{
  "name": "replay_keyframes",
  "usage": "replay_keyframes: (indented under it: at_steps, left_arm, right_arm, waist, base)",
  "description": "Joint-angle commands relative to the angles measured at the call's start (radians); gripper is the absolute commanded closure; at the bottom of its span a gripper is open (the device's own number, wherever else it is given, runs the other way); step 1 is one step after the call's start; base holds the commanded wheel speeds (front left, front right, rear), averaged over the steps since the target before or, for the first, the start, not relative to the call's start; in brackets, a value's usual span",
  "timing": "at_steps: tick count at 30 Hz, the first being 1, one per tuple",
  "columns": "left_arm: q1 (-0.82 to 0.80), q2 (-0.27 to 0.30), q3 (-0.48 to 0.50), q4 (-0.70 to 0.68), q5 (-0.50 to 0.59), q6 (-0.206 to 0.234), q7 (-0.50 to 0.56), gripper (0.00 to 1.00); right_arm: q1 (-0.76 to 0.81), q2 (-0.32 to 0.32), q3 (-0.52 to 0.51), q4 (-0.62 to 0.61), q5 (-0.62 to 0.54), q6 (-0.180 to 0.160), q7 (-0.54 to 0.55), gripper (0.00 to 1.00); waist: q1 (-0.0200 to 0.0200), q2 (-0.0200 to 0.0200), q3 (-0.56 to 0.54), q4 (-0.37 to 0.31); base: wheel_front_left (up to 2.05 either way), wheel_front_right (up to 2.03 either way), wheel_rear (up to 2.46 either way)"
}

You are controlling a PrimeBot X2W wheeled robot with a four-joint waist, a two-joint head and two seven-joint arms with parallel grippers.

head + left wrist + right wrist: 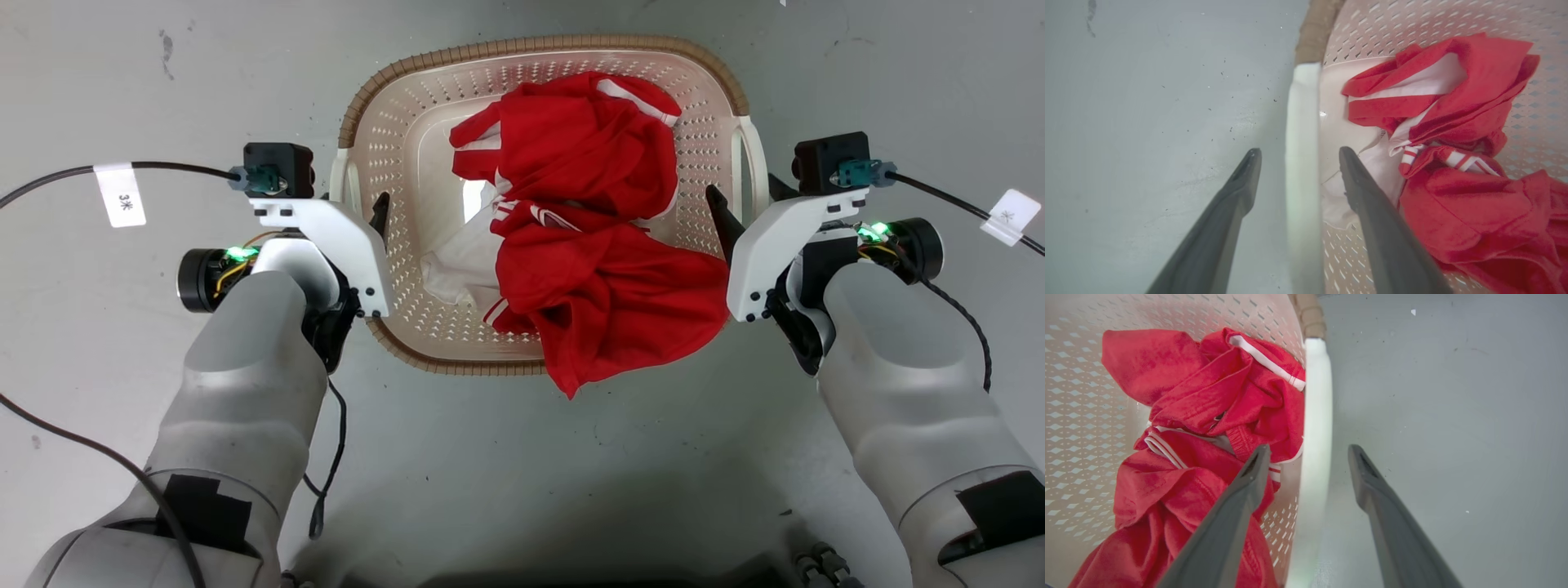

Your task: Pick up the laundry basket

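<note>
1. You are looking down at the floor [522,457]; the laundry basket [392,122] is sitting on it, centred ahead between both arms.
2. A red garment [604,269] is lying inside the basket and spilling over the near rim toward the right.
3. The left gripper [1299,152] is standing wide, straddling the white left handle [1302,102] with a gap on each side.
4. The right gripper [1309,449] is standing wide too, straddling the right handle [1318,384].
5. The brown rim [539,42] is curving around the far end.
</note>
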State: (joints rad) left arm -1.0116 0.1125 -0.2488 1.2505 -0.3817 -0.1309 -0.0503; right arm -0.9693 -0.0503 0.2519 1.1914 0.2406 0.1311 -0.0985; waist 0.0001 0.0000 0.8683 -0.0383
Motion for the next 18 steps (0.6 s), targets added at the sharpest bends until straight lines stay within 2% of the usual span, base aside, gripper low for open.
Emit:
replay_keyframes:
  at_steps: [1,10,18]
  left_arm:
    - [-0.005,-0.011,-0.033,-0.004,-0.03,0.001,0.022,1.0]
    - [0.033,-0.02,-0.105,-0.028,-0.101,-0.001,0.048,1.0]
    - [0.101,-0.03,-0.175,-0.038,-0.186,-0.002,0.11,1.0]
  right_arm:
    - [-0.026,0.0,0.033,0.022,0.034,-0.001,0.027,1.0]
    - [0.005,0.005,0.118,0.021,0.104,0.001,0.062,1.0]
    - [0.077,0.009,0.188,0.03,0.197,0.002,0.137,1.0]
  waist:
    - [-0.0001,0.0,-0.003,0.005]
    - [-0.0001,0.0,-0.04,0.009]
    - [-0.0001,0.0,-0.171,0.016]
  base:
    - [0.0,0.0,0.0]
    - [0.0,0.0,0.0]
    - [0.0,0.0,0.0]
